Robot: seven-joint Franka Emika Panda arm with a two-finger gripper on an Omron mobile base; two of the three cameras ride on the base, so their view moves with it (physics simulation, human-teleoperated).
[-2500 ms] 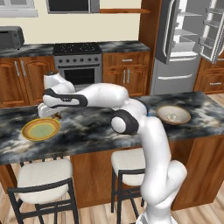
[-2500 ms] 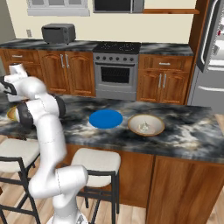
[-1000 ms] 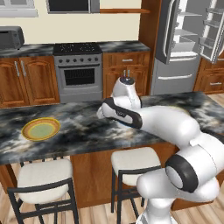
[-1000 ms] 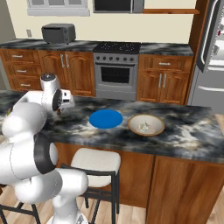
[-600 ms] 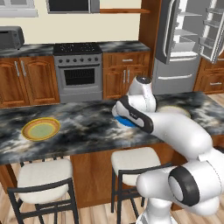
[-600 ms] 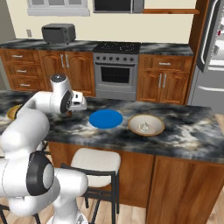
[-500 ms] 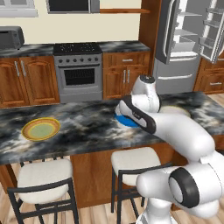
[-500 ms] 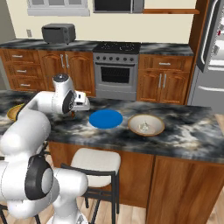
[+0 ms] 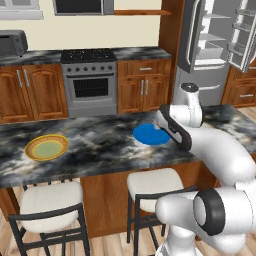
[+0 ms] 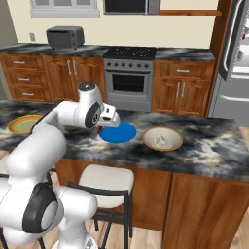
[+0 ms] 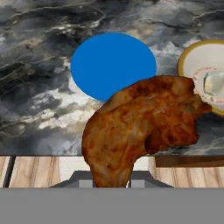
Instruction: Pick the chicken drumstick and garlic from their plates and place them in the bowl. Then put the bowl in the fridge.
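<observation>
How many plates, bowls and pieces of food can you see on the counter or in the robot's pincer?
Plates: 2, the yellow plate and the blue plate.
Bowls: 1, the tan bowl.
Food: 2, the chicken drumstick held in the pincer, and the garlic lying in the bowl.
Total: 5.

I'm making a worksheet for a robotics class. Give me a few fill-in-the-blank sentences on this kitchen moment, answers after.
1. The gripper is shut on the ____.
2. The garlic lies in the ____.
3. The plate beside the gripper is coloured ____.
4. The fridge door stands ____.

Missing words: chicken drumstick; bowl; blue; open.
</observation>
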